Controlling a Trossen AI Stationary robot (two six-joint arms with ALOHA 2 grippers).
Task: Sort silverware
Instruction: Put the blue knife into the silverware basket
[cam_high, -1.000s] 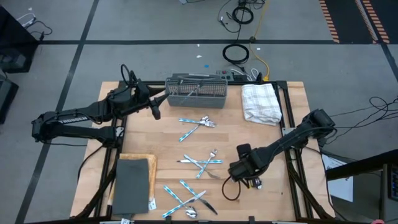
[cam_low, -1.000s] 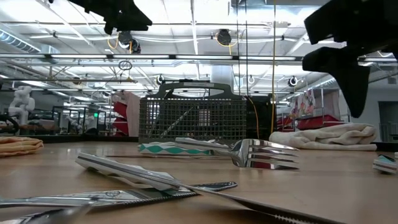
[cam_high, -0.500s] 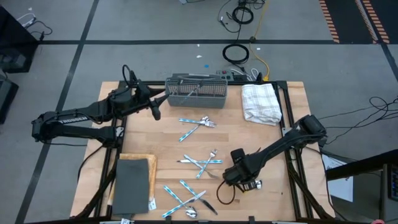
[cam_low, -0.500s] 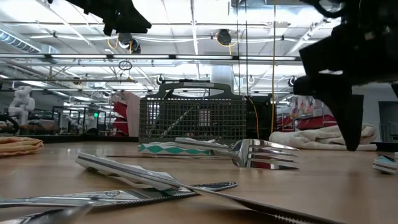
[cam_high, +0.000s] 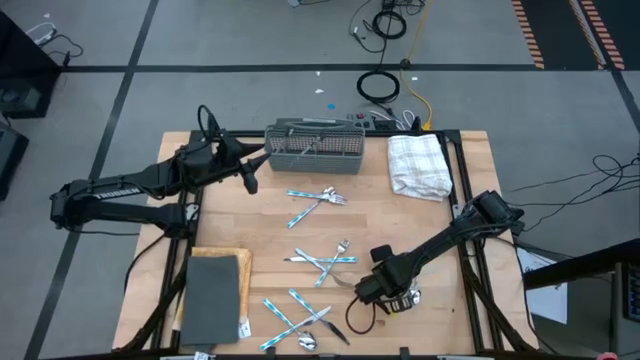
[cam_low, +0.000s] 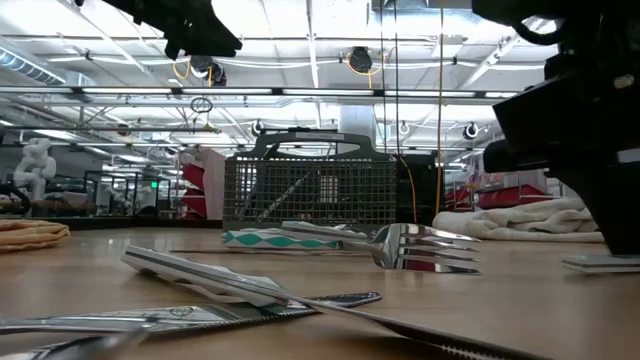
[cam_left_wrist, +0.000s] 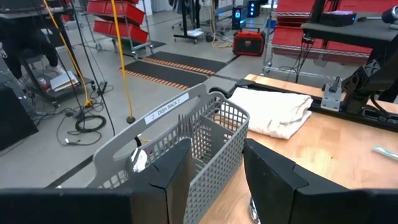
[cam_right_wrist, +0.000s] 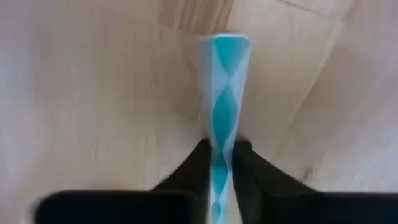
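The left pincer (cam_high: 250, 180) hangs at about ten o'clock on the counter (cam_high: 460, 200), just beside the grey mesh basket (cam_high: 316, 147). Its fingers (cam_left_wrist: 267, 180) stand a moderate way apart with nothing between them, as the left wrist view shows; it seems parked there, out of the way, close to the bin where pieces probably go. A few utensils already stand inside the basket. The silverware (cam_high: 318, 202) lies loose in three crossed clusters down the counter's middle, from centre toward six o'clock, so most sorting appears undone. A dark pad (cam_high: 213, 296) sits at about seven o'clock. The right pincer (cam_high: 397, 296) is low on the counter at about five o'clock, narrowed around a blue-and-white handle (cam_right_wrist: 224, 124) lying flat on the wood, likely gripped at the handle because that end is easiest to pinch. The white towel (cam_high: 420, 165) rests at two o'clock.
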